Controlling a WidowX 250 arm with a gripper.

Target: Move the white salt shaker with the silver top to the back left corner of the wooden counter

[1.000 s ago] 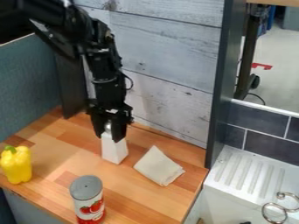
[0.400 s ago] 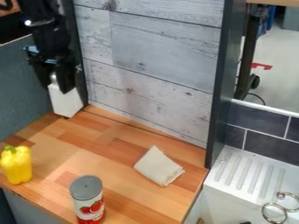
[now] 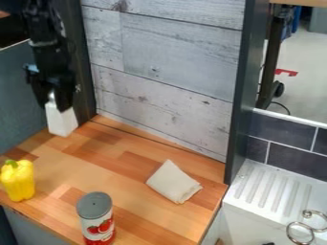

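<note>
White container point(image 3: 61, 122) gripped at the desk's point(image 3: 137, 165) back left corner

A white container was held upright, with a slight tilt, by the black hand point(image 3: 56, 104), whose fingers were closed around its upper end. Whether its base was touching the desk could not be told. A yellow pepper point(image 3: 19, 182) was seen standing at the left side, near the front edge. A can point(image 3: 96, 215) with a grey lid and red fruit on its label was placed upright at the front, to the pepper's right. A folded pale cloth point(image 3: 172, 183) was laid flat near the right edge, well apart from the hand. The desk was backed by a grey plank wall point(image 3: 176, 57), and a white ribbed drainboard point(image 3: 271, 191) was set to its right.
</note>
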